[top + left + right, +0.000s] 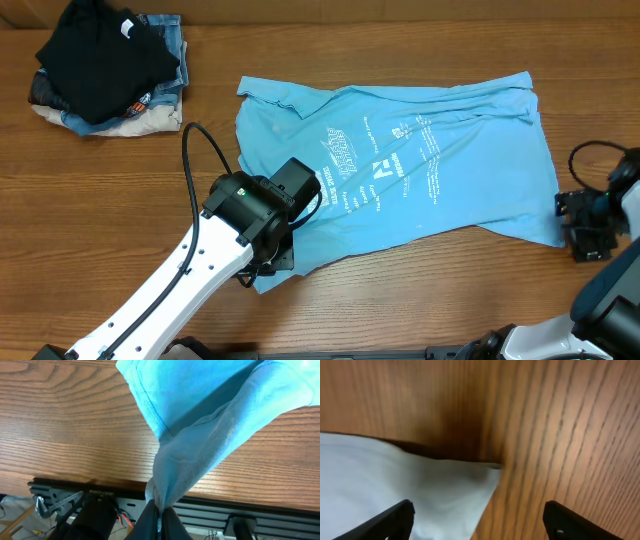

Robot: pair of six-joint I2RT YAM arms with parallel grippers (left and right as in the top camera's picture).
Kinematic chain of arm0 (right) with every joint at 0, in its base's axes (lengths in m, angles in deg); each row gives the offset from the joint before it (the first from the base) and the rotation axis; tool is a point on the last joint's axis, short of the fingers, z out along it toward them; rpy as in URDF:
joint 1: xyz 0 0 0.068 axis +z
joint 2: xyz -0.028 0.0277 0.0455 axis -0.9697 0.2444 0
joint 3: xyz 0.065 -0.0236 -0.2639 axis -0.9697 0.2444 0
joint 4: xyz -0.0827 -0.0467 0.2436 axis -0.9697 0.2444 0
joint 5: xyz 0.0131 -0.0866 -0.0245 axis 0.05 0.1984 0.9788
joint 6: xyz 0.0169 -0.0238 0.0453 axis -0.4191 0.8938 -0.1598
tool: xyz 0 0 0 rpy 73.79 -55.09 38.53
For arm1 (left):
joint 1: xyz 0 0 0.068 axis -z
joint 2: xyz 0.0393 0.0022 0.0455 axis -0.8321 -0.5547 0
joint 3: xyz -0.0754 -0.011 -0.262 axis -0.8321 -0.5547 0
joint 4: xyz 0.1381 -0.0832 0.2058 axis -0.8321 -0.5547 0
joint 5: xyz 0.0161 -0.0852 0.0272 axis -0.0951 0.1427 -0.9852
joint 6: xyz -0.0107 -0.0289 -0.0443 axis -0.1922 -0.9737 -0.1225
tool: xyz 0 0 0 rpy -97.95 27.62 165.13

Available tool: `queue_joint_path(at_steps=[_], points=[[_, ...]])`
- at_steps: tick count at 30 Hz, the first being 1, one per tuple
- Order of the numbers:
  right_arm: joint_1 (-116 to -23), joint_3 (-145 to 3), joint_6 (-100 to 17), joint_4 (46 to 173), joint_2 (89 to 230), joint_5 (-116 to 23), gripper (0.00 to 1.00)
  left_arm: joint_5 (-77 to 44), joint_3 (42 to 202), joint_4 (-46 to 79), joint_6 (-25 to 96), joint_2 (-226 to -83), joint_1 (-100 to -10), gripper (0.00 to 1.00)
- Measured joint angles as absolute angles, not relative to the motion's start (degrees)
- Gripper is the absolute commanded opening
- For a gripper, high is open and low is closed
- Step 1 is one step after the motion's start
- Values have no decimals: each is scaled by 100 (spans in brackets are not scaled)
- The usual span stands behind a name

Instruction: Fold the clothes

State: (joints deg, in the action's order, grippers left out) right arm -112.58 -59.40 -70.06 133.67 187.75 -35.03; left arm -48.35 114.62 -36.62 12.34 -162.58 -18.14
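Your left gripper (159,516): pinching light sky-blue cotton T-shirt (440,190)
Your right gripper (480,521): spread wide
Ten o'clock: black-topped folded clothes pile (105,65)

The left arm (170,285) had a long white link with smooth, rounded edges. It ended in a bulky black wrist housing (245,205) that carried a boxy black camera block (297,185). A thin black cable (190,150) looped off it. The left gripper (160,519) had matte black, tapering fingers. The right arm (598,212) was black at the wrist and grey and white lower down, with a second black cable (590,148). The right gripper (479,522) had black, blunt-ended fingers.
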Motion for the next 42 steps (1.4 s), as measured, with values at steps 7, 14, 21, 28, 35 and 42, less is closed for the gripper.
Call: queue_joint_path(at_steps=[7,14,21,28,35,42], points=[[-11258,-5400,-7033,12877,18775,-3437,77,-4835,11462,-3682,1234,-16258,-1814,4],[-11258,-5308,-7068,12567,18775,-3372,64,-4835,11462,-3682,1234,-16258,-1814,4],[-11258,-5304,-7087,12387,18825,-3311,40,-4835,11462,-3684,1234,-16258,-1814,4],[-11256,-5346,-7138,12335,18928,-3396,19,-4835,11462,-3689,1234,-16258,-1814,4],[-11265,-5453,-7190,12696,18978,-3363,4,-4835,11462,-3706,1234,-16258,-1814,4],[-11508,-6522,-7264,14101,19184,-3328,4,-4833,11737,-4314,1378,-16268,-1814,4]])
